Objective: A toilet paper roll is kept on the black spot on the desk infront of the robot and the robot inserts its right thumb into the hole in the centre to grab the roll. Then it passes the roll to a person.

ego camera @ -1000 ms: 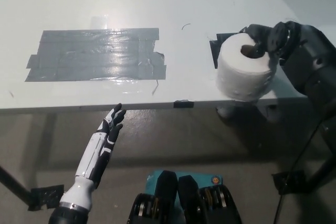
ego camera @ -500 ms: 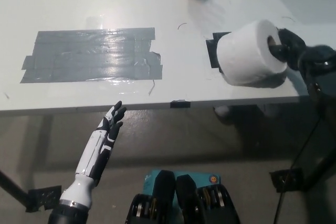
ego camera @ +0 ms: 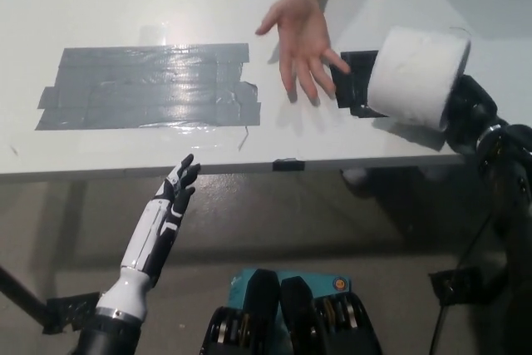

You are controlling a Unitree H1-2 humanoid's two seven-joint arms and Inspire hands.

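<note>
R hand (ego camera: 472, 114) clamped on toilet paper roll (ego camera: 417, 76), raised beside black spot (ego camera: 352, 81). Person's hand (ego camera: 301, 46) open, palm up. L hand (ego camera: 174, 193) idle, fingers apart.

On the worktop (ego camera: 125, 6), a tape patch (ego camera: 150, 86) lies left; a person's hand (ego camera: 299, 43) reaches between it and the roll (ego camera: 416, 76), above the spot (ego camera: 353, 81), right.
</note>
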